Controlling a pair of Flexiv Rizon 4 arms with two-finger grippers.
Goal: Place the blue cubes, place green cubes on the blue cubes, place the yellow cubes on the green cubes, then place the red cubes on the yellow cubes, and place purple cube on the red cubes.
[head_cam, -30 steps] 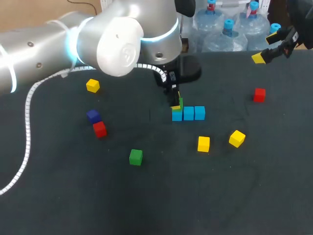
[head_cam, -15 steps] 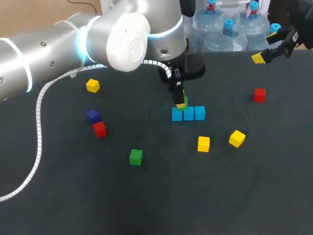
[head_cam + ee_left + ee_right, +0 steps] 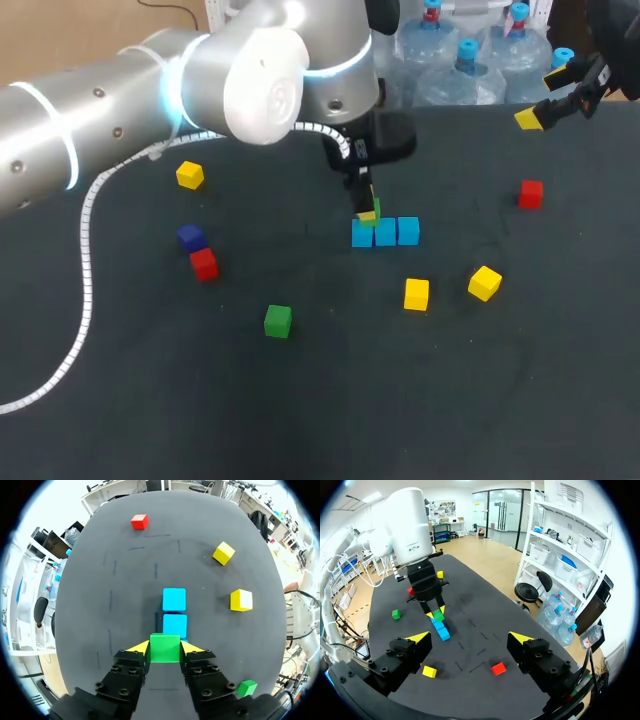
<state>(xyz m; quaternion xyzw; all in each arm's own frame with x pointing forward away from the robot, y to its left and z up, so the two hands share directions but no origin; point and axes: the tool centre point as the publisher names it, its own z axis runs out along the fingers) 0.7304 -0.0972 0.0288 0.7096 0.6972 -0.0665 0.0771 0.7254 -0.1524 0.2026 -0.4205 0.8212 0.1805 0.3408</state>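
One green cube (image 3: 165,644), pinched in my left gripper (image 3: 165,649), has edged right over the left end of the blue row (image 3: 386,232) mid-table, so release looks close. My right gripper (image 3: 470,639) gapes wide at the far right corner.

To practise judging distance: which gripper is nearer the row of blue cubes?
Left. The left gripper, shut on a green cube, is above one end of the blue cubes; the right gripper hangs open far off.
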